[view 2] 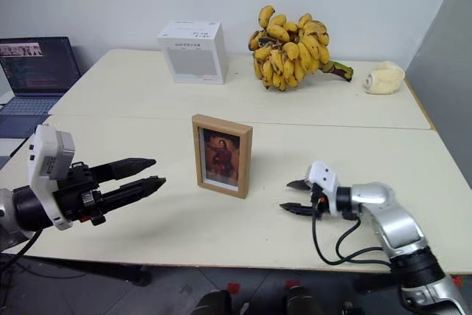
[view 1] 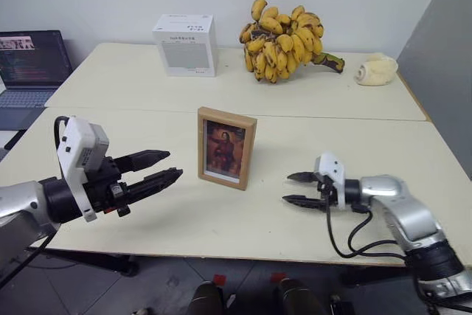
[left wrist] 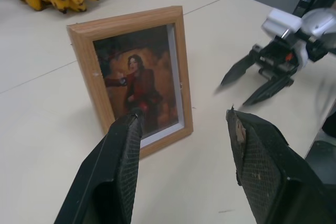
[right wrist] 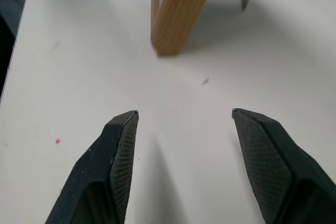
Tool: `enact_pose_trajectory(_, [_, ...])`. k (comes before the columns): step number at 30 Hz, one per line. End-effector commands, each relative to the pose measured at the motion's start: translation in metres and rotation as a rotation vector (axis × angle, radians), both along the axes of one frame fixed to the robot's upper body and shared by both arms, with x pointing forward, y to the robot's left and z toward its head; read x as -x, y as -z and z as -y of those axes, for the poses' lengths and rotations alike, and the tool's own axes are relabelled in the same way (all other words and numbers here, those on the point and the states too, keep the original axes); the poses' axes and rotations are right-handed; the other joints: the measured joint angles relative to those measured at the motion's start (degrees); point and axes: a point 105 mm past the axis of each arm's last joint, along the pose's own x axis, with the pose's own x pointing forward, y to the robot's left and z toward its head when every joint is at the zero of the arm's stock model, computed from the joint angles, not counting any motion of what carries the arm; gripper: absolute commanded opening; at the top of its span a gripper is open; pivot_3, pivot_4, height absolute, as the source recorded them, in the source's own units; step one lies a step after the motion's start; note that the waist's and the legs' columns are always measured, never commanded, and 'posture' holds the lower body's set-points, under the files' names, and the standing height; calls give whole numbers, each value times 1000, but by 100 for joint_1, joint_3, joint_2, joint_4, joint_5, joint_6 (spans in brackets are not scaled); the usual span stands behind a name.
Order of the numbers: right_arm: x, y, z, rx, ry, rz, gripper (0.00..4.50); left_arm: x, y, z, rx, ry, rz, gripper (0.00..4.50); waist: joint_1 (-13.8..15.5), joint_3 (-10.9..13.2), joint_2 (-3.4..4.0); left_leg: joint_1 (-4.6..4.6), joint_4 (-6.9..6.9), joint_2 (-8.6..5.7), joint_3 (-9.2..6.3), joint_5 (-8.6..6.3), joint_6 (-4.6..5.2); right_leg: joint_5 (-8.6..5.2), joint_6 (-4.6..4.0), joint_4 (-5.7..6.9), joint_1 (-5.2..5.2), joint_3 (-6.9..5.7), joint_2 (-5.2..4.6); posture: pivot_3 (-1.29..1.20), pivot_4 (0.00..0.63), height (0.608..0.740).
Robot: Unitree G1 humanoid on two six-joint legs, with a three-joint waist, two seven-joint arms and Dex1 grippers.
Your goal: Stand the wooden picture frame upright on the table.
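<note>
Our left end effector (view 1: 164, 167) apart | right end effector (view 1: 293, 188) apart | wooden picture frame (view 1: 226, 147) upright on tabletop (view 1: 221, 219), untouched | white box (view 1: 184, 44) lettering unreadable

I see the pale cream counter (view 1: 147, 226) spanning most of the frame, made of two slabs with a seam running across the middle. The wooden picture frame (view 1: 226, 147) stands upright at centre, just below that seam. On the far slab, a white box (view 1: 185, 44) sits at upper centre-left, a bunch of bananas (view 1: 284, 42) at upper centre, and a pale cream lump (view 1: 376, 69) at upper right.
</note>
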Motion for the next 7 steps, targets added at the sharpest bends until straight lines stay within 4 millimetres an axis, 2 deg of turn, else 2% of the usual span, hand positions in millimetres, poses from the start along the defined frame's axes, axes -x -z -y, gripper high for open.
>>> enact_pose_trajectory(1, [14, -44, -8, -39, -58, 102, 3000, -2, -5, 1, 8, 21, 31, 2680, 2, 0, 0, -2, -1, -1, 0, 0, 0, 0, 0, -1, -4, 0, 0, 0, 150, 740])
enact_pose_trajectory(4, [15, -62, -11, -74, -42, 122, 3000, -7, -5, 2, 6, 12, 41, 2680, 15, 1, -3, -2, -2, 0, 0, 0, 0, 0, 1, -8, 0, -1, 0, 0, 150, 740])
enact_pose_trajectory(7, [15, -64, -12, -93, -18, 102, 3000, -11, 0, 3, -40, -1, 48, 2680, 23, 1, -3, -3, -1, 0, -1, 0, 0, 5, 9, -23, 4, 0, -1, 0, 150, 740])
